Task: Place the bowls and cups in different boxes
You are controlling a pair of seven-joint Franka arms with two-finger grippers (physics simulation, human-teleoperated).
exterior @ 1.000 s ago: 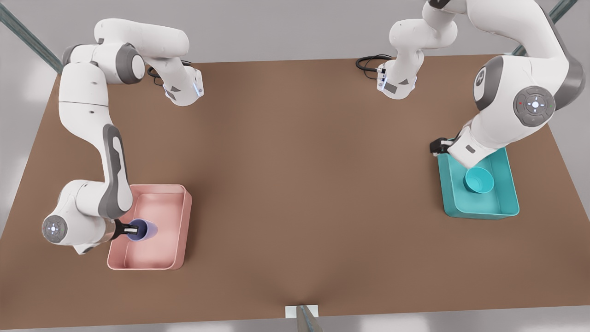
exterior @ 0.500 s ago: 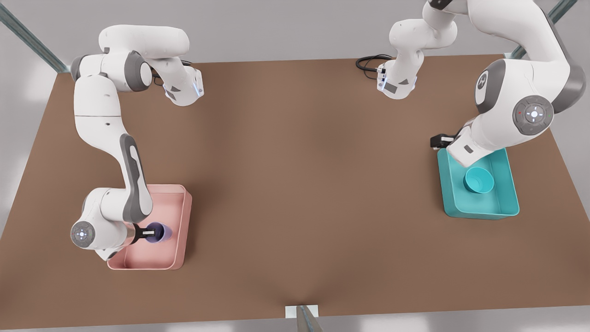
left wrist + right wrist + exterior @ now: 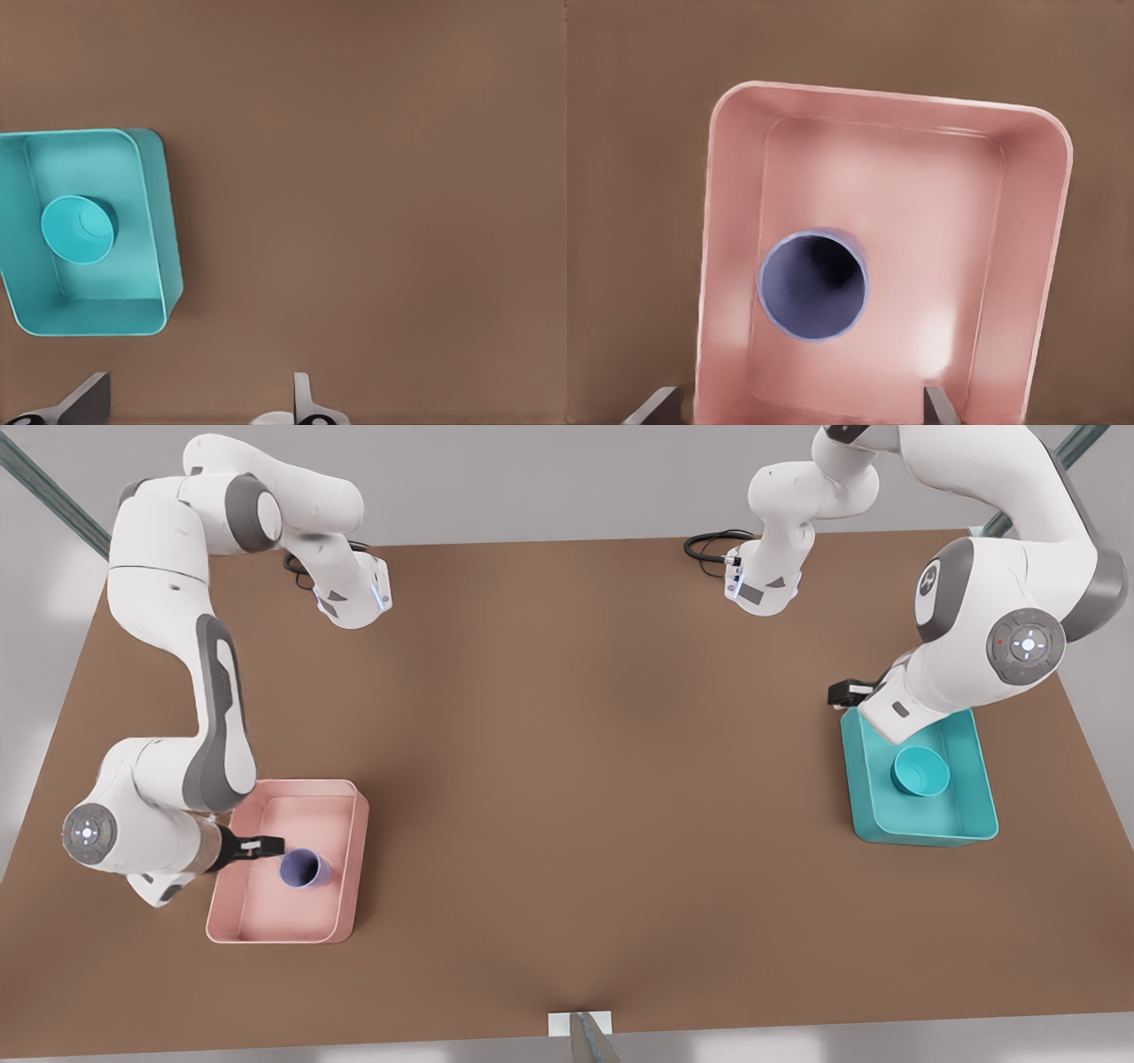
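Sorting looks complete: purple cup stands upright, mouth up, inside the pink box; teal bowl sits inside the teal box.

Right gripper hangs over the pink box's edge just beside the cup, not touching it. In the right wrist view its fingers are apart, nothing between them, with the cup and pink box below.

Left gripper sits off the teal box's far corner, over the brown surface. In the left wrist view its fingers are spread and empty, with the bowl and teal box off to one side.

Step in hand, as judged: release done, retreat. Next move calls for lifting each arm clear without clipping a box wall.

Other items: black cables at the surface's far edge, well apart from both boxes. Nothing obstructs.
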